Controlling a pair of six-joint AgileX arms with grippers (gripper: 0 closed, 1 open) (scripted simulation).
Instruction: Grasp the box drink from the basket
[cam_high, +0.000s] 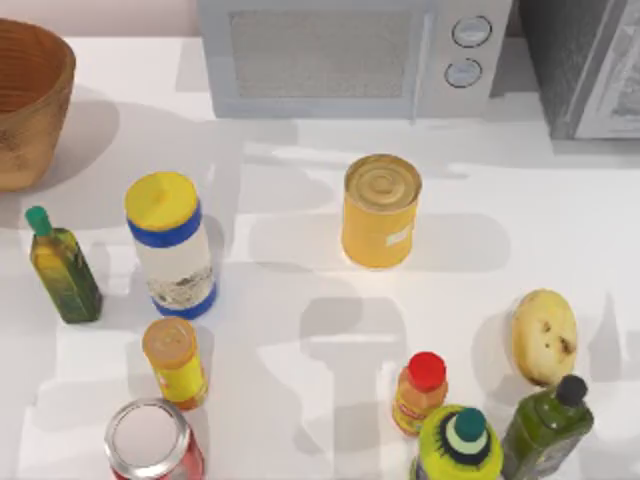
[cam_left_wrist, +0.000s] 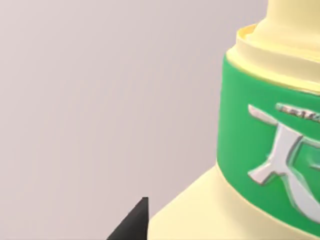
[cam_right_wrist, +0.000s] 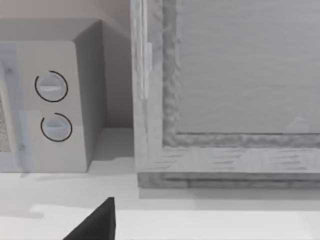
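The box drink (cam_left_wrist: 260, 150) looms close in the left wrist view, pale cream-yellow with a green band and silver lettering, seen against a plain wall. My left gripper's black fingertip (cam_left_wrist: 134, 224) pokes in at the lower left of that view; the other finger is hidden. The brown wicker basket (cam_high: 55, 95) stands at the table's far left corner in the top view. In the right wrist view, my right gripper's black fingertip (cam_right_wrist: 95, 222) pokes in, facing a microwave (cam_right_wrist: 50, 100) and a grey cabinet (cam_right_wrist: 225, 90).
On the table stand a yellow tin can (cam_high: 380, 210), a white jar with a yellow lid (cam_high: 170, 245), a green bottle (cam_high: 62, 268), a small yellow bottle (cam_high: 175, 362), a red can (cam_high: 152, 442), a potato (cam_high: 544, 336) and three bottles at the front right. The microwave (cam_high: 330, 55) lines the back.
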